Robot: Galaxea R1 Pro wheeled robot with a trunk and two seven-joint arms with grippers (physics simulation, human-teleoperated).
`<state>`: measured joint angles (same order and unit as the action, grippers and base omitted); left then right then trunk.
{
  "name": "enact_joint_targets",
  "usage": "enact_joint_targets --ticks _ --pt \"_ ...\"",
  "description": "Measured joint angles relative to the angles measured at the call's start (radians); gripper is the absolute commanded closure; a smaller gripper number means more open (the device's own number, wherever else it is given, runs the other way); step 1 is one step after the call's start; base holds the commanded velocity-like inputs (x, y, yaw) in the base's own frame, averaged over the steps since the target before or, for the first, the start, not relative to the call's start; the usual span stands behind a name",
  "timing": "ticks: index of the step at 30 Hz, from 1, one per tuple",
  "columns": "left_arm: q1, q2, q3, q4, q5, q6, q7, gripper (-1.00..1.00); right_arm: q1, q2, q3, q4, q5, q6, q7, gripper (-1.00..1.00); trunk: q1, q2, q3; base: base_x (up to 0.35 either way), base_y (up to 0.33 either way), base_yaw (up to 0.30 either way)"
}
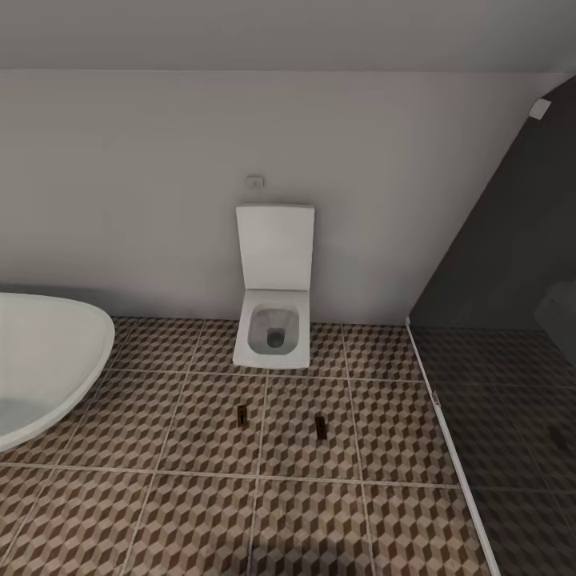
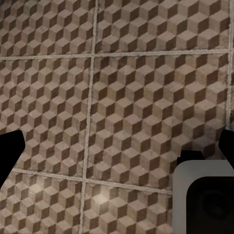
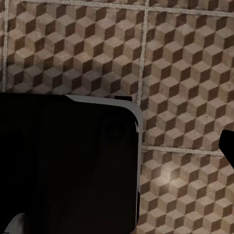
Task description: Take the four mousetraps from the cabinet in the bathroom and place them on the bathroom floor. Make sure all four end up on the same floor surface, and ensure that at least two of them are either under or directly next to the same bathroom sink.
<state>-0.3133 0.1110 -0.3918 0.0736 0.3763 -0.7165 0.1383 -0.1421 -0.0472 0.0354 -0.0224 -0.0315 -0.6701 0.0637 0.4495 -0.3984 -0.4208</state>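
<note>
Mousetraps, two small flat dark-and-tan rectangular boards, are seen lying on the cube-patterned brown-and-beige tiled bathroom floor (image 1: pixel 200 512) in the head view: the first mousetrap (image 1: pixel 242 414) at about 7 o'clock from the white square wall-hung toilet (image 1: pixel 274 328), the second mousetrap (image 1: pixel 321 426) at about 5 o'clock from it. The two are well apart from each other. A white curved basin or tub rim (image 1: pixel 48 360) is seen at 9 o'clock of the view; whether it is the sink cannot be told. A dark glass shower partition (image 1: pixel 496 320) stands at 3 o'clock.

In the left wrist view the left claw (image 2: pixel 117 146) is held apart over bare tiles, holding nothing. In the right wrist view one dark fingertip (image 3: pixel 228 146) is seen; the claw state cannot be told.

Judged from this, placement is partly done. The next move calls for a return to the cabinet for the remaining traps, and a check of sink adjacency.
</note>
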Motion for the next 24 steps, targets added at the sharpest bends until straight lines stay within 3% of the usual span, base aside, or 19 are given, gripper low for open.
enact_joint_targets --ticks 24 --pt "0.000 0.000 0.000 0.000 0.000 0.000 0.000 -1.00 0.000 0.000 0.000 0.000 0.000 0.000 0.000 -1.00 0.000 0.000 0.000 0.000 0.000 0.000"
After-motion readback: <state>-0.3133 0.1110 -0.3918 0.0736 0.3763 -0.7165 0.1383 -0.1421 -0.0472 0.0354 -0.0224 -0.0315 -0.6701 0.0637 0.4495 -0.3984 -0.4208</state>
